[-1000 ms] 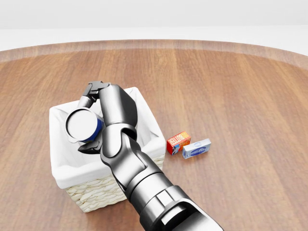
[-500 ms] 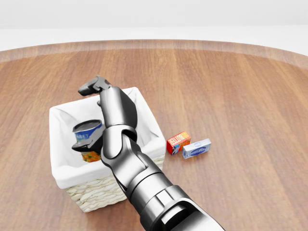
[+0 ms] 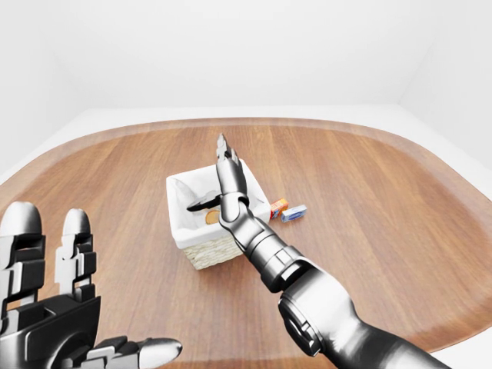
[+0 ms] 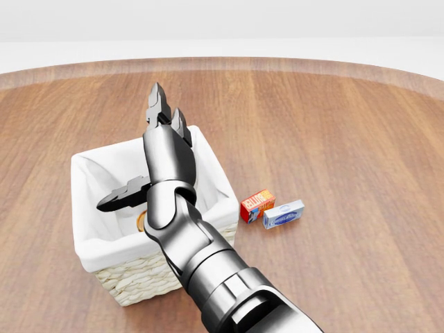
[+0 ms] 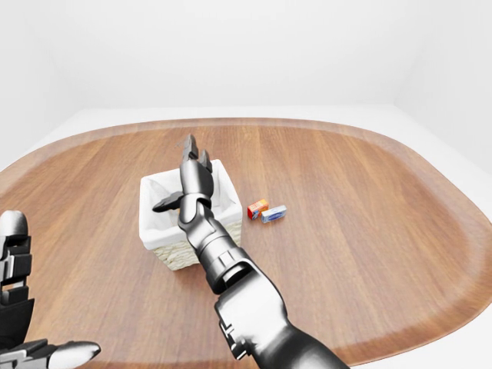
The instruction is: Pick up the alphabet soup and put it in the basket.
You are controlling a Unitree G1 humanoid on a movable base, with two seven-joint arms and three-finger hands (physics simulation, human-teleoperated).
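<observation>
The alphabet soup can lies inside the white-lined wicker basket (image 4: pixel 111 253); only a small orange patch of it (image 4: pixel 141 220) shows beside my right forearm. My right hand (image 4: pixel 133 154) hangs over the basket, open and empty, with two fingers pointing up and the thumb spread left above the basket's inside. My left hand (image 3: pixel 100 284) is at the bottom left of the left-eye view, open with spread fingers, far from the basket.
A small red-orange box (image 4: pixel 257 205) and a blue-white box (image 4: pixel 283 214) lie side by side on the round wooden table (image 4: pixel 333 125), just right of the basket. White floor and walls lie past the table's curved edge.
The can has left my right hand and dropped into the basket. The fingers have opened and swung upward. The camera has not moved.
</observation>
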